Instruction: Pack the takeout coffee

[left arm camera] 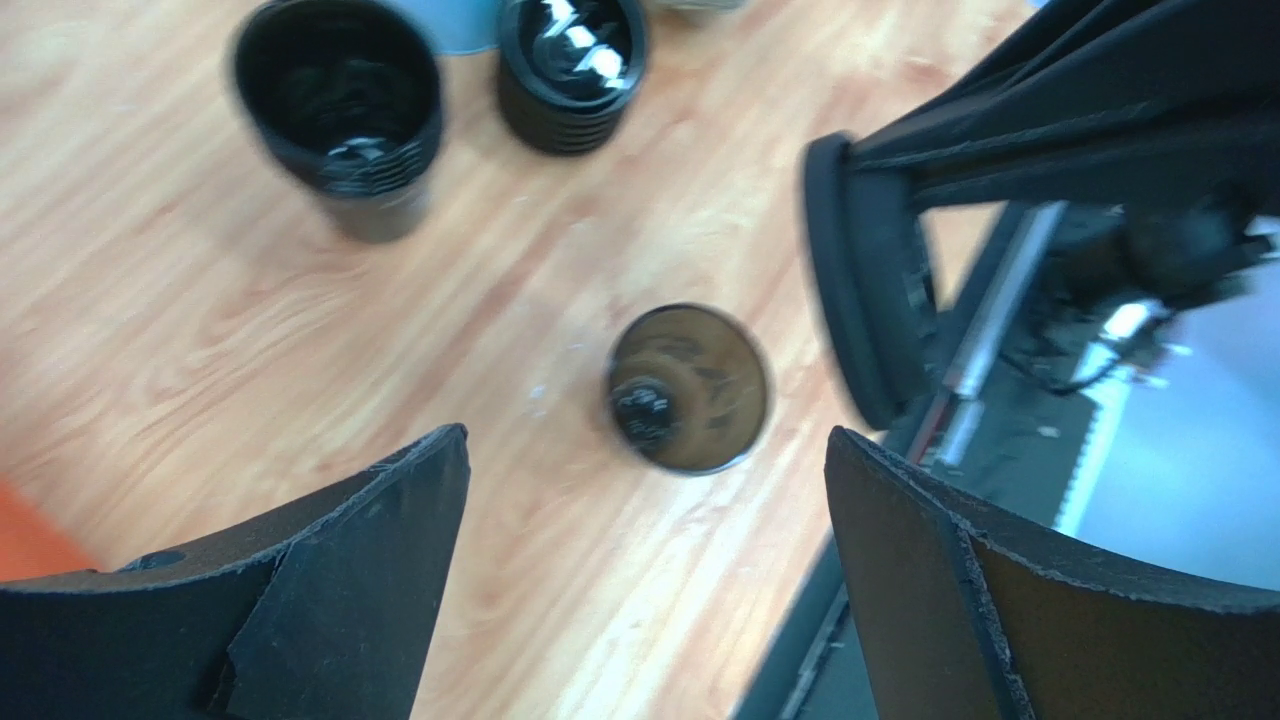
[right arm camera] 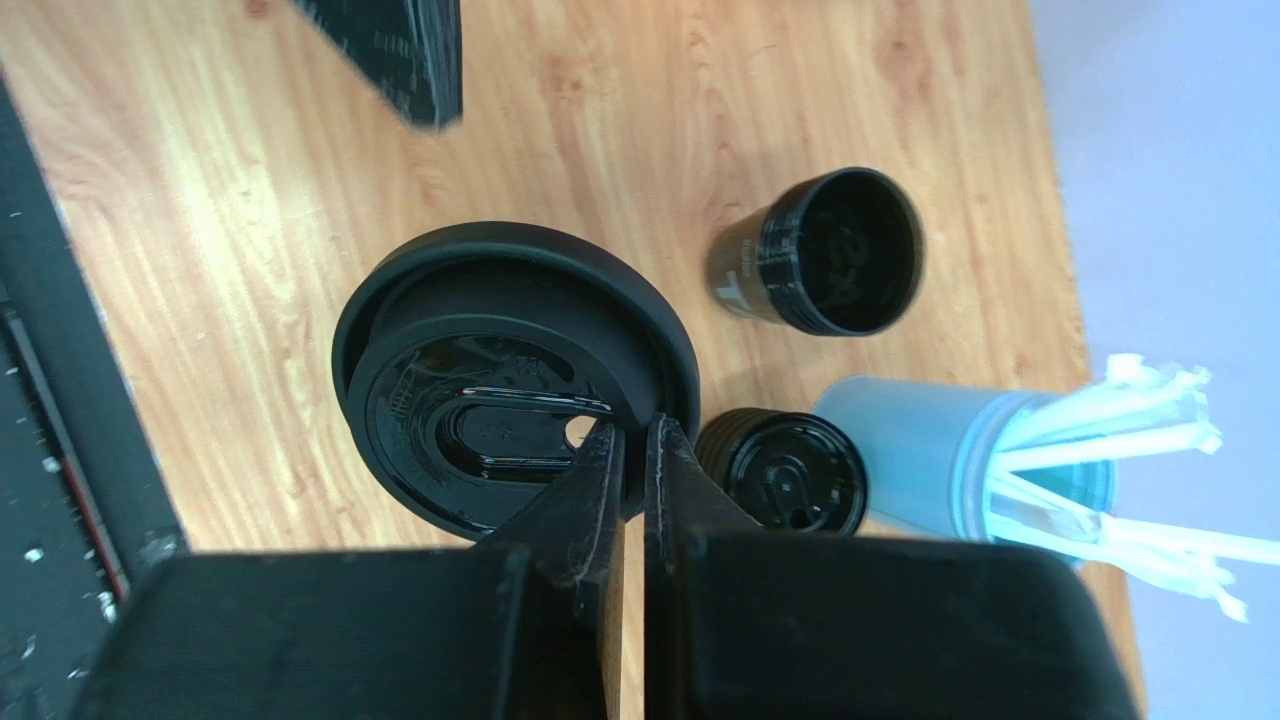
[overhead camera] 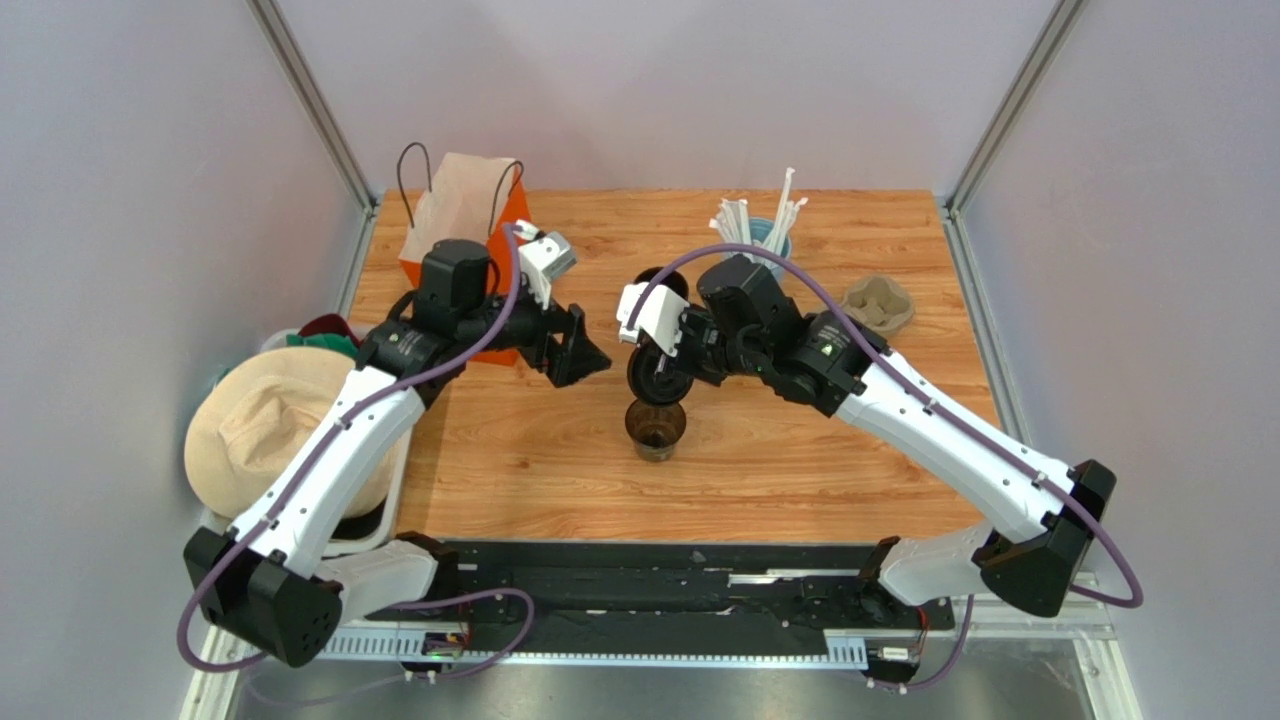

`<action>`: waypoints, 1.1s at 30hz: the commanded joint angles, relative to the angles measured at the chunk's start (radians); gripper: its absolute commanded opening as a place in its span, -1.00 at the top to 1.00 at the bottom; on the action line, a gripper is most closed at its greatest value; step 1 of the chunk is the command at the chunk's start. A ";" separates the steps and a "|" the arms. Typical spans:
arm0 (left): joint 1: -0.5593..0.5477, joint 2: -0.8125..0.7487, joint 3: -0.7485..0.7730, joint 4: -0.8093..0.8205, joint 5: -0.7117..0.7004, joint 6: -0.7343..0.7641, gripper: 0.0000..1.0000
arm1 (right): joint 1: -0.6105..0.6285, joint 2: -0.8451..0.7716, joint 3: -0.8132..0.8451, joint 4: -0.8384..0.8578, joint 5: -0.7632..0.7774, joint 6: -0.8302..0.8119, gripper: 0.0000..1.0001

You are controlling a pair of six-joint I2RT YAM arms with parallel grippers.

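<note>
The takeout coffee cup stands open on the wooden table, brownish inside; it also shows in the left wrist view as a round cup. My right gripper hovers just above it, shut on the rim of a black lid. In the left wrist view that lid shows edge-on, right of the cup. My left gripper stands open and empty, a little left of the cup. The lid hides the cup in the right wrist view.
A second black cup, a stack of black lids and a pale blue cup of white straws stand at the back. An orange paper bag is back left. A cardboard cup tray sits back right. A tan hat lies off the left edge.
</note>
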 commanded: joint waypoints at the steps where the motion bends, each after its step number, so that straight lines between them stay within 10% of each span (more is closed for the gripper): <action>1: 0.060 -0.073 -0.088 0.156 -0.073 0.081 -0.95 | -0.048 0.036 0.059 -0.061 -0.119 0.009 1.00; 13: 0.064 -0.167 -0.244 0.291 -0.289 0.262 -0.98 | -0.146 0.177 0.049 -0.153 -0.218 0.144 0.99; 33: 0.065 -0.270 -0.307 0.233 -0.130 0.379 -0.62 | -0.157 0.370 0.205 -0.242 -0.251 0.069 0.95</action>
